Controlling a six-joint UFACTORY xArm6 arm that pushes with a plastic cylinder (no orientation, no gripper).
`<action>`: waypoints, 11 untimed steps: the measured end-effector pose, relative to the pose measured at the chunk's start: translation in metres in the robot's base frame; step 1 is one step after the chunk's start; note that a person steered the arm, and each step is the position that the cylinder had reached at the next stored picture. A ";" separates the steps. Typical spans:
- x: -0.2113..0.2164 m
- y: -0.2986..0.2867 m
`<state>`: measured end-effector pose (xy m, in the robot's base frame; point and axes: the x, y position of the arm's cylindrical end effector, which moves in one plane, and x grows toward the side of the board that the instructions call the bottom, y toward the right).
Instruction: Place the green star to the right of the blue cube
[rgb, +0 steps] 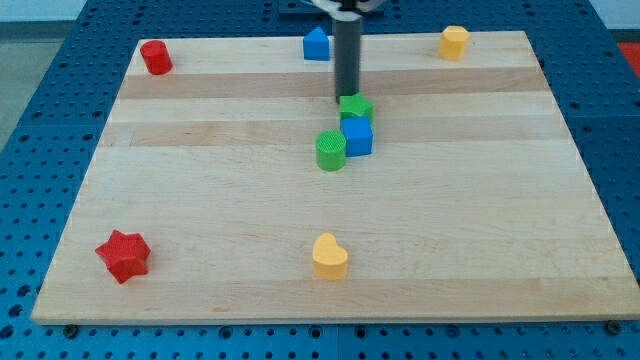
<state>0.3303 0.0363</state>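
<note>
Green star (355, 105) sits touching the top of the blue cube (357, 136); our gripperless tip (346, 97) presses its upper-left edge, holding nothing

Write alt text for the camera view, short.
My tip touches the green star, which sits just above the blue cube mid-board, a green cylinder at the cube's left. Other blocks lie scattered near the wooden board's edges.
</note>
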 end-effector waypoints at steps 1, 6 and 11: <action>0.000 0.016; 0.023 -0.024; 0.039 0.063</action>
